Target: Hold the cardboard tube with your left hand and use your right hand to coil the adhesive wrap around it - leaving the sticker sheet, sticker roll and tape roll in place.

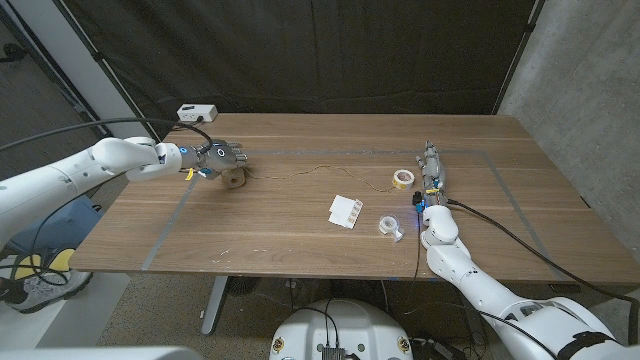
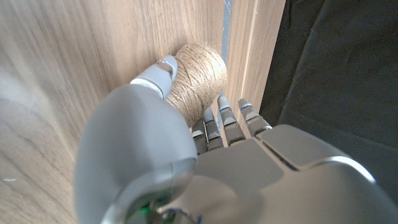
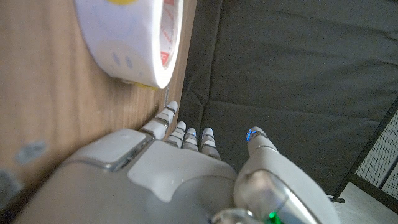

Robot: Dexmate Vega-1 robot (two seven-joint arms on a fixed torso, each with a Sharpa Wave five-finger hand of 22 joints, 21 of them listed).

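The cardboard tube [image 1: 234, 179], already wound in tan, twine-like wrap, sits at the robot's left on the wooden counter [image 1: 300, 235], toward the far edge. A thin strand [image 1: 300, 172] trails from it across the boards toward the middle of the counter. The left hand [image 1: 213, 158] is at the tube: in the left wrist view the thumb lies against the wound surface [image 2: 198, 78] and the fingers [image 2: 225, 118] curl close beside it, though whether they actually clamp the tube cannot be told from these pictures.

Near the middle of the counter lies the white sticker sheet [image 1: 346, 210], and just beside it, toward the robot's right, the small clear tape roll [image 1: 390, 226]. Farther back sits the yellow-and-white sticker roll [image 1: 402, 178], which looms close in the right wrist view [image 3: 134, 40].

The right hand [image 1: 431, 178] stands on its edge on the counter just beside the sticker roll, its fingers [image 3: 186, 138] stretched out straight and close together, the thumb apart, holding nothing.

A white box [image 1: 196, 112] rests at the counter's far edge, behind the left hand.
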